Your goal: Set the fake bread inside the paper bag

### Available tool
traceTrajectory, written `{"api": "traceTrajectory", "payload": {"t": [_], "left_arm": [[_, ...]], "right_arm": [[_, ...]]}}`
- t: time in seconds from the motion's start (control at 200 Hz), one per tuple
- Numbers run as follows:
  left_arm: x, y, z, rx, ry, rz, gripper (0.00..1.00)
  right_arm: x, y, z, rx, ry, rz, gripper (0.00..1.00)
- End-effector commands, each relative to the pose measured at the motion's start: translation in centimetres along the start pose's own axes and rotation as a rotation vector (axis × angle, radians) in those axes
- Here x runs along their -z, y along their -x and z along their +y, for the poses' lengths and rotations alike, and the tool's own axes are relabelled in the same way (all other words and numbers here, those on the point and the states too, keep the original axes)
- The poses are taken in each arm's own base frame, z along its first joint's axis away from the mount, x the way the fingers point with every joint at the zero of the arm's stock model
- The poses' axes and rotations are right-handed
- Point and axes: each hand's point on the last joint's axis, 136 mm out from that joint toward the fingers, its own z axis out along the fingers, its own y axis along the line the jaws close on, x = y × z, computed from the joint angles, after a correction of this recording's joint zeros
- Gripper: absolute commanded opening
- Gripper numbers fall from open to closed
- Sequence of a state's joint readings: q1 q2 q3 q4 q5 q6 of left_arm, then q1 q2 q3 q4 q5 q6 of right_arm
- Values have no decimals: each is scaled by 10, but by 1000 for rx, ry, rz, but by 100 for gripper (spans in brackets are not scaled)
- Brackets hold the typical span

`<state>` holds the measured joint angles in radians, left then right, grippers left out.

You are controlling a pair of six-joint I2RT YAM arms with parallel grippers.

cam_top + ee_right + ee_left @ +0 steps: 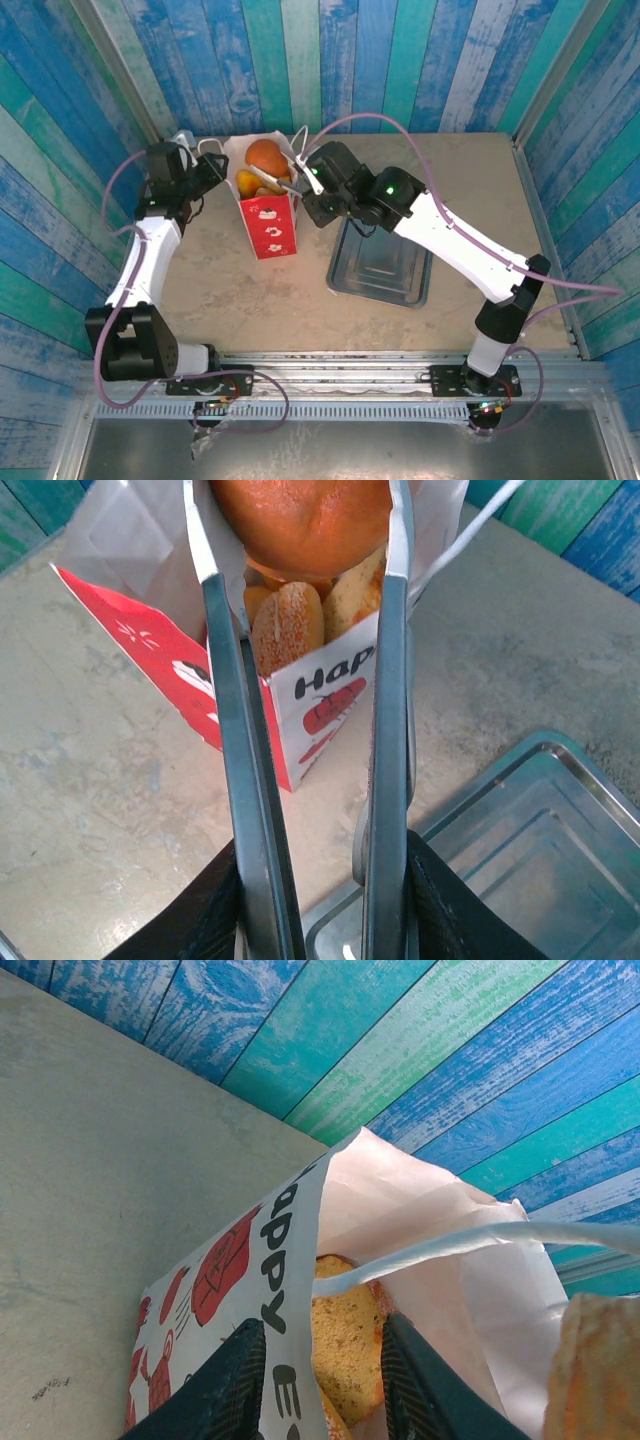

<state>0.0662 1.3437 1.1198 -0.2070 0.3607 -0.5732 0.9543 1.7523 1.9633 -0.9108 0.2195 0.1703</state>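
The paper bag [270,225] stands open at the back left of the table, white with red prints and red sides. Several pieces of fake bread [285,620] lie inside it. My right gripper [322,880] is shut on the handles of metal tongs [225,680]. The tongs pinch a round orange-brown bun [300,520] just over the bag's mouth [265,155]. My left gripper [325,1345] is at the bag's left rim, one finger outside the printed wall [215,1280] and the other inside. The fingers stand apart, with a pale slice of bread [345,1340] showing between them.
A grey metal tray [385,262] lies right of the bag, under the right arm, with nothing in it. Blue and green plank walls close the table at the back and sides. A white cord handle [450,1245] crosses the bag's opening.
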Motion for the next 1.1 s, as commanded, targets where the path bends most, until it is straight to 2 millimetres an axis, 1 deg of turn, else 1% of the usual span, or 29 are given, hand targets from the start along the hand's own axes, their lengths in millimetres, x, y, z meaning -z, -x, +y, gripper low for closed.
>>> {"api": "traceTrajectory", "payload": {"t": [0.0,0.08,0.21,0.431,0.616,0.726,0.937,1.097], "left_arm": [[-9,-4,5,1,-11,17,35],[-9,-4,5,2,-12,17,34],[-10,-4,4,3,-22,20,34],[-14,-7,0,8,-54,35,32],[-19,-9,-7,23,-111,52,26],[-21,-10,-9,25,-126,59,21],[-24,-8,-11,29,-142,59,7],[-29,-11,-16,36,-190,76,5]], "right_arm": [[7,6,-2,-13,-11,-12,37],[7,4,-2,-10,-11,-4,41],[5,2,-2,-7,-14,7,42],[7,6,-3,-5,-17,-3,47],[11,8,-7,-5,-31,-11,50],[16,10,-9,-7,-44,-25,50],[34,22,-13,-36,-41,-81,50],[48,30,-13,-59,-14,-140,50]]}}
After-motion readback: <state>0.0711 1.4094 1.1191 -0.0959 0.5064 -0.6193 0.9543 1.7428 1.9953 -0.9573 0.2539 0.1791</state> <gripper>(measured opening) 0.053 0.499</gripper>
